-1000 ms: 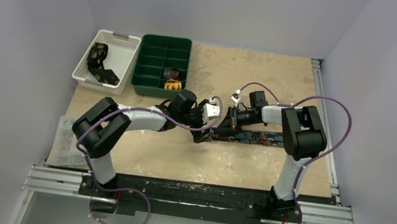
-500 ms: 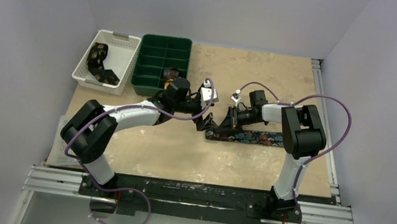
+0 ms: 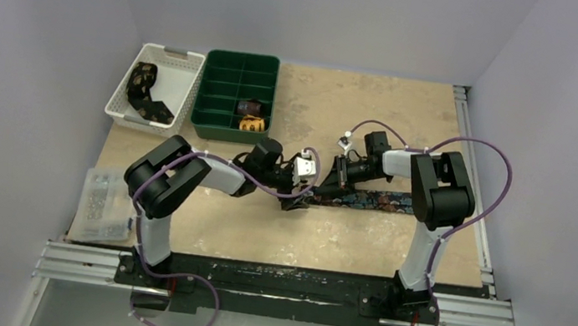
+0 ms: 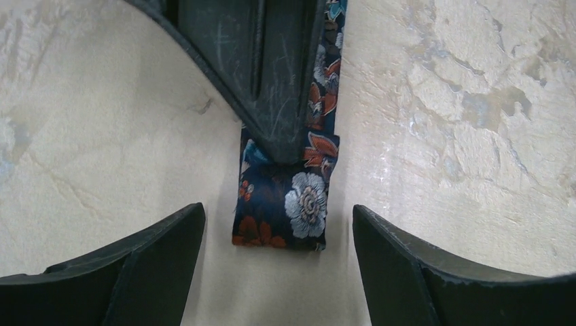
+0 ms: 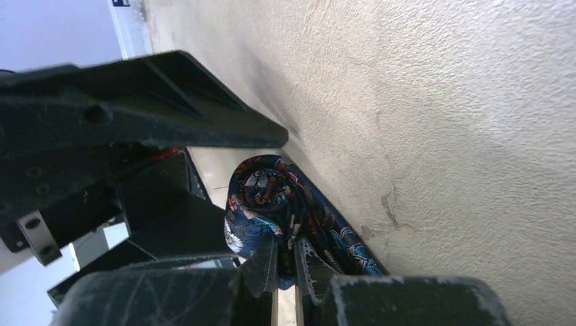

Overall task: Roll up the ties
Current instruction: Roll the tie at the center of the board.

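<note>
Navy tie (image 4: 293, 212) inside wide-spread left gripper (image 4: 277, 216) (right gripper (image 5: 285, 261) pinching its roll)

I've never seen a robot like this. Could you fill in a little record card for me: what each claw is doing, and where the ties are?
Surface: beige table
Tie in progress: navy floral tie, end by the claws rolled up, rest lying flat
Right arm: right gripper shut, pinching the tie at the roll
Left arm: left gripper open, one finger on each side of the roll, not touching it
Finished: brown roll and yellow roll in the green tray
Waiting: black-and-gold tie, loose in the white basket
</note>
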Controlling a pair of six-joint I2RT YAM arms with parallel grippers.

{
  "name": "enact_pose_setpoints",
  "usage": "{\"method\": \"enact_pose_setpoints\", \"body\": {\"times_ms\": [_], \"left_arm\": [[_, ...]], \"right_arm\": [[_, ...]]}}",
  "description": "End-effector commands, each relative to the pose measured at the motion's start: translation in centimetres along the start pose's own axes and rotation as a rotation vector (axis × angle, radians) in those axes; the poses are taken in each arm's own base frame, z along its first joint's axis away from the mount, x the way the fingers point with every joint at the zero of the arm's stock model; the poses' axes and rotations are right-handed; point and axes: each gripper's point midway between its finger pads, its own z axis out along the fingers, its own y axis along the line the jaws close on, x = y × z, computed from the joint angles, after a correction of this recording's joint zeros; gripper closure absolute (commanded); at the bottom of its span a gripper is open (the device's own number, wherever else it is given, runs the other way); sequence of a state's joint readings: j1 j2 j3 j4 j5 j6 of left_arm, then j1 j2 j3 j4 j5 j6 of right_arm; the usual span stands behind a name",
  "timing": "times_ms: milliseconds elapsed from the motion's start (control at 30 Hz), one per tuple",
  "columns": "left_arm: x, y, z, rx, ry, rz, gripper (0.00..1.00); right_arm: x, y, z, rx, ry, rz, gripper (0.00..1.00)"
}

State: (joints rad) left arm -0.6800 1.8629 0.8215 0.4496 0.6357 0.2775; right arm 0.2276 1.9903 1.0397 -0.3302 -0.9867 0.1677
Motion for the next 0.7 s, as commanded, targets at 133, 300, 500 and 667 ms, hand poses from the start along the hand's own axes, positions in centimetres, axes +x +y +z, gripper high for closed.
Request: {"method": "enact_pose_setpoints", "body": {"times_ms": [133,300,500,667], "left_arm": [[-2.9,-0.8,2.6,0.03,-0.11,0.151,0.34],[-2.0,-0.9,2.7,0.029,-0.088,0.159,0.65],[-0.1,-1.1,1.6,0.003,0.022,0.171,0.82],[1.7,-1.6,0.5,0.005,0.201,0.162,0.82]], "right_arm": [[2.0,-6.7,-0.3,0.287,0.04,-0.006,1.0],[2.0,-7.1,-0.3,0.303,0.049,-0.005,1.0],[1.6,-5.4,-0.5,0.245,0.032,-0.025,0.94],[0.0,-1.8,-2.7,0.164,-0.032,-0.073,0.63]]}}
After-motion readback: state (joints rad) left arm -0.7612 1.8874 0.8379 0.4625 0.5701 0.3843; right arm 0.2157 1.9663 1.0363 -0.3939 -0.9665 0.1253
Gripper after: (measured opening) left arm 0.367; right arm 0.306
